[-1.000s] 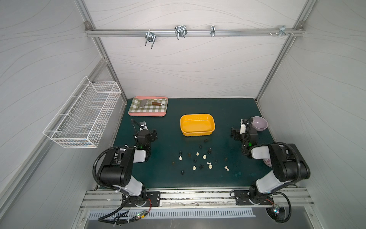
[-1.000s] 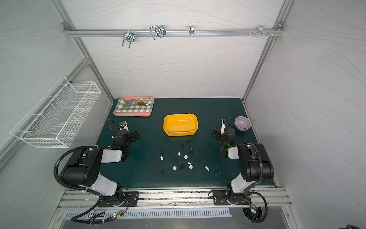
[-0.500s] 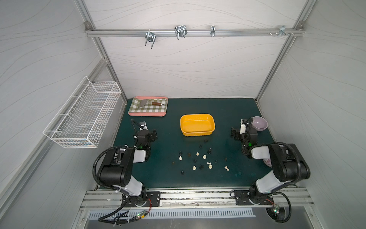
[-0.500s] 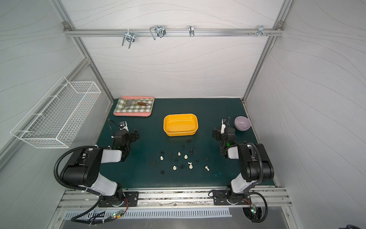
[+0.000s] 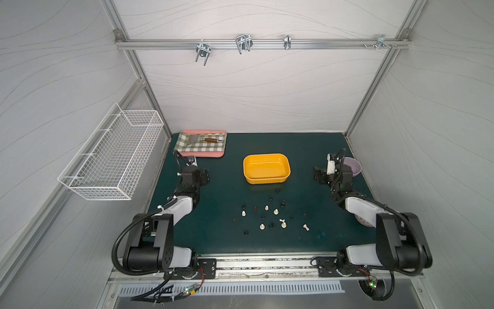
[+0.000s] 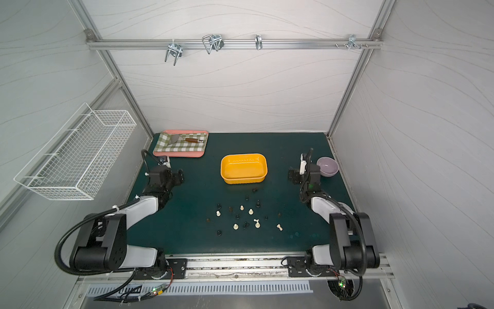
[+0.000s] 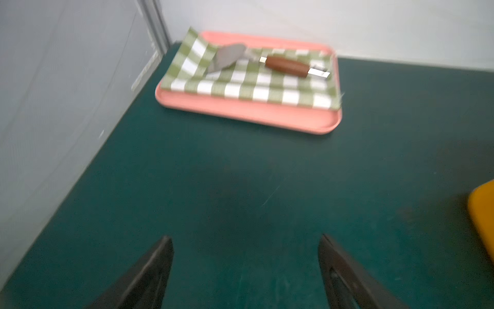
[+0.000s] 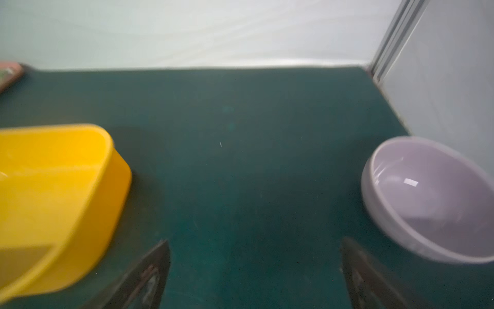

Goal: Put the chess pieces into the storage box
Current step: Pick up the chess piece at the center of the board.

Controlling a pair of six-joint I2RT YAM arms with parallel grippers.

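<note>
The box [image 5: 266, 179] stands on the green mat [image 5: 227, 171], mid-table toward the back wall, and its floor shows bare in both top views. The pieces [image 5: 266, 207] are scattered on the mat in front of the box, between the two arms. They are black, cream and a few brown, most upright, with two cream ones tipped over. One dark piece lies close to the box's front wall.

The left gripper [image 7: 246, 238] hovers over bare mat near the pink tray [image 7: 240, 111], which holds a checked cloth [image 7: 267, 92] and a trowel [image 7: 286, 65]. Its fingers are spread and hold nothing. The right gripper [image 8: 255, 240] hovers between the box and a lilac bowl [image 8: 427, 192], with its fingers wide apart and nothing between them.
</note>
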